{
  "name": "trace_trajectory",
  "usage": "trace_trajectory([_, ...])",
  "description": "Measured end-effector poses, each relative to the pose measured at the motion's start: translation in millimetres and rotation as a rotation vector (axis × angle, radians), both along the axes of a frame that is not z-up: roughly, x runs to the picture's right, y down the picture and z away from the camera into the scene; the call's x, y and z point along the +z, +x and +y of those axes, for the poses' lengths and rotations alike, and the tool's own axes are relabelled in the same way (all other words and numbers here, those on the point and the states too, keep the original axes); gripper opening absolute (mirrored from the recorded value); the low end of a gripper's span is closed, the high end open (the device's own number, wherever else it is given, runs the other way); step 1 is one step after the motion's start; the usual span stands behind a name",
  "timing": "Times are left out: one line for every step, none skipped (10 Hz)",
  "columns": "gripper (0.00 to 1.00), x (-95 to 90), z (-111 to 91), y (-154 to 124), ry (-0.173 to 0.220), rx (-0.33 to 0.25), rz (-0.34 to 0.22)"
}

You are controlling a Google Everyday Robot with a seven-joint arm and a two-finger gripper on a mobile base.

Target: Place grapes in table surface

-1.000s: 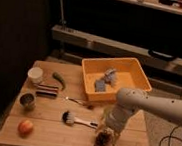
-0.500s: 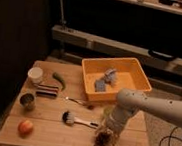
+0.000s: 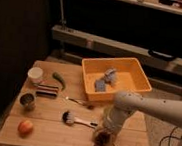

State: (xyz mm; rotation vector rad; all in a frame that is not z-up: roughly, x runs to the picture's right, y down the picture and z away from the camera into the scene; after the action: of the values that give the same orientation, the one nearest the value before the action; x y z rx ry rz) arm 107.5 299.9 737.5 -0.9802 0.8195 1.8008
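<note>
grapes [image 3: 99,141], a small dark reddish-brown bunch of lumpy little berries, sit at the near edge of the light tan wooden plank table [image 3: 65,141], right of the middle. the bunch looks to be touching the wood; the contact itself is hidden in shadow. its long axis seems to run from under the gripper toward the near edge, lower end pointing at the camera and a little left, though the outline is too dim to be sure.

the robot's pale two-finger gripper [image 3: 105,131] is directly over the upper end of the bunch, the arm reaching in from the right and bending down to it. i cannot tell whether the gripper is clamped on the bunch or parted.

by my reading the step in hand is reaching down to grasp the bunch. the next move calls for making sure the fingers are closed on the bunch, then lifting it straight up so nothing drags; being so near the edge, the bunch could roll off.

further left lies a smooth red-orange apple [image 3: 25,127], then a white-handled brush [image 3: 73,118] and a small metal cup [image 3: 27,101]. beyond are a white cup [image 3: 35,75] and a green pepper [image 3: 59,79]. farthest, an orange plastic bin [image 3: 129,75] holds grey items [image 3: 106,80].
</note>
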Motion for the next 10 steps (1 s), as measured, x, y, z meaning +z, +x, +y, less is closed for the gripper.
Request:
trace_trajectory([0.65,1.6,0,-1,-0.001,0.0,0.004])
trace_trajectory([0.65,3.9,0,-1,-0.002,-0.001,0.009])
trace_trajectory([0.65,6.2,1,-2,-0.004,-0.001,0.012])
trace_trajectory([0.63,8.3,2,-2,-0.006,0.0,0.016])
trace_trajectory([0.58,10.3,4,0,-0.012,0.0,0.021])
trace_trajectory([0.47,13.7,7,0,-0.027,-0.002,0.028])
trace_trajectory([0.36,15.6,8,-1,-0.034,-0.002,0.032])
trace_trajectory([0.28,16.1,10,-1,-0.037,0.001,0.034])
trace_trajectory([0.16,13.0,8,1,-0.033,0.01,0.039])
trace_trajectory([0.07,8.2,5,1,-0.027,0.013,0.044])
